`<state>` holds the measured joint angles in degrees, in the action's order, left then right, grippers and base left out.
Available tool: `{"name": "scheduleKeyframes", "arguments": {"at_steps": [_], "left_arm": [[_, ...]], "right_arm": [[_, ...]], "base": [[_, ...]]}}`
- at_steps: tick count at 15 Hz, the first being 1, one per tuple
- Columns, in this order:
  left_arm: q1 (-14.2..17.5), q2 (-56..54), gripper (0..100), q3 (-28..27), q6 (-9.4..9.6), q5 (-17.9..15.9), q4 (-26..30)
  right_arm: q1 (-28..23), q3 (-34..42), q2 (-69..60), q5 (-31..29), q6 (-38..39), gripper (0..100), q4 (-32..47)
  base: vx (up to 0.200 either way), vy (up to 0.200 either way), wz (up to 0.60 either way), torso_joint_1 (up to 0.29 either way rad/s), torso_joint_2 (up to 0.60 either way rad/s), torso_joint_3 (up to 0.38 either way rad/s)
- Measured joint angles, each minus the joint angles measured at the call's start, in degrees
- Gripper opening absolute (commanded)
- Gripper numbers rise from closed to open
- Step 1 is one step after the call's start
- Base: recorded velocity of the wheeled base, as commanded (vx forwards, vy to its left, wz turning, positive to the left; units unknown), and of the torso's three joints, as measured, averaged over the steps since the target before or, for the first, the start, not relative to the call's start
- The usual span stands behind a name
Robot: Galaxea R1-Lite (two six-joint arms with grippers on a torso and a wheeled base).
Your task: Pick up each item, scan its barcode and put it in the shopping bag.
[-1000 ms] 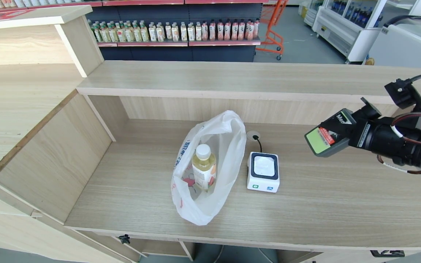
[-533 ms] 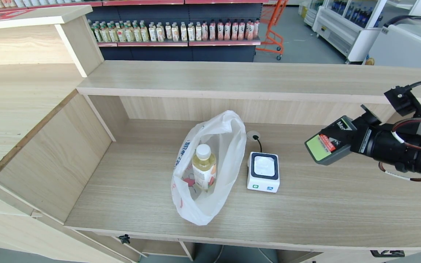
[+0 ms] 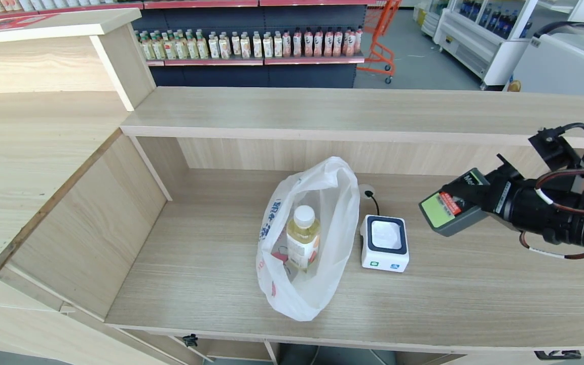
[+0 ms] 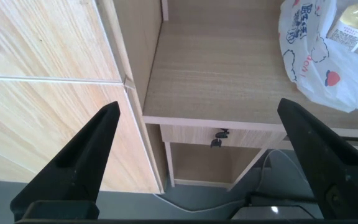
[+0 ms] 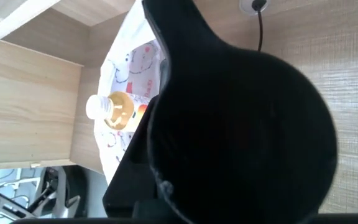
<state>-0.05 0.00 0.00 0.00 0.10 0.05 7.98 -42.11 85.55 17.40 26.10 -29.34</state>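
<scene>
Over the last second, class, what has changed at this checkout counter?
The right claw, shut on the dark grey box with a green label, has come down and edged towards the white square barcode scanner. The head camera also shifted. The white plastic shopping bag and the yellow drink bottle inside it stayed put.

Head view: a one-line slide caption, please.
Right gripper holds a grey green-faced box over wooden counter, near white square scanner and white plastic bag with bottle.

The left gripper (image 4: 199,107) has its two dark fingers (image 4: 73,171) spread wide, with nothing between them. Beyond them is the wooden counter (image 4: 210,74), with a small black latch (image 4: 218,138) under its front edge. A white bag (image 4: 312,68) lies on the counter with a bottle (image 4: 353,25) inside.
</scene>
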Motion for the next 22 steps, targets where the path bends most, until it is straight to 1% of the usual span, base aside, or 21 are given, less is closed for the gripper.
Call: {"name": "scheduleKeyframes", "arguments": {"at_steps": [2, 4, 6, 9, 10, 12, 13, 16, 20, 21, 22], "left_arm": [[0.05, 0.00, 100, -0.02, 0.00, -0.02, -0.05], [0.05, 0.00, 100, -0.02, 0.00, -0.02, -0.05], [0.05, 0.00, 100, -0.02, 0.00, -0.02, -0.05], [0.05, 0.00, 100, -0.02, 0.00, -0.02, -0.05], [0.05, 0.00, 100, 0.00, 0.00, -0.05, -0.05], [0.05, 0.00, 100, 0.00, 0.00, -0.02, -0.05], [0.02, 0.00, 100, 0.00, 0.00, -0.02, -0.05], [0.05, 0.00, 100, 0.00, 0.00, -0.05, -0.05], [0.05, 0.00, 100, 0.00, 0.00, -0.02, -0.05], [0.05, 0.00, 100, 0.00, 0.00, -0.02, -0.05], [0.00, 0.00, 100, 0.00, 0.00, -0.02, -0.05]], "right_arm": [[0.80, -1.63, 1.82, -0.18, -2.16, 0, -0.24], [1.61, -5.44, 5.90, -0.05, -6.58, 0, -1.39], [2.32, -10.40, 12.68, 0.09, -10.09, 0, -6.27], [4.96, -18.92, 23.78, 0.74, -18.25, 0, -11.39], [6.40, -21.65, 26.99, 1.82, -20.03, 0, -11.87], [9.35, -26.28, 32.33, 6.91, -22.16, 0, -12.31], [9.98, -27.82, 34.23, 8.39, -22.85, 0, -12.36], [10.92, -30.00, 38.45, 9.07, -25.72, 0, -12.40], [11.11, -30.33, 41.85, 9.03, -29.93, 0, -13.76], [11.30, -30.18, 42.37, 9.07, -30.55, 100, -14.34], [11.36, -29.98, 42.73, 9.07, -30.59, 100, -14.47]], "base": [[0.000, 0.000, 0.00, 0.000, 0.00, 0.000], [0.000, 0.000, 0.00, 0.000, 0.00, 0.000], [0.000, 0.000, 0.00, 0.000, 0.00, 0.000], [0.000, 0.000, 0.00, 0.000, 0.00, 0.000], [0.000, 0.000, 0.00, 0.000, 0.00, 0.000], [0.000, 0.000, 0.00, 0.000, 0.00, 0.000], [0.000, 0.000, 0.00, 0.000, 0.00, 0.000], [0.000, 0.000, 0.00, 0.000, 0.00, 0.000], [0.000, 0.000, 0.00, 0.000, 0.00, 0.000], [0.000, 0.000, 0.00, 0.000, 0.00, 0.000], [0.000, 0.000, 0.00, 0.000, 0.00, 0.000]]}}
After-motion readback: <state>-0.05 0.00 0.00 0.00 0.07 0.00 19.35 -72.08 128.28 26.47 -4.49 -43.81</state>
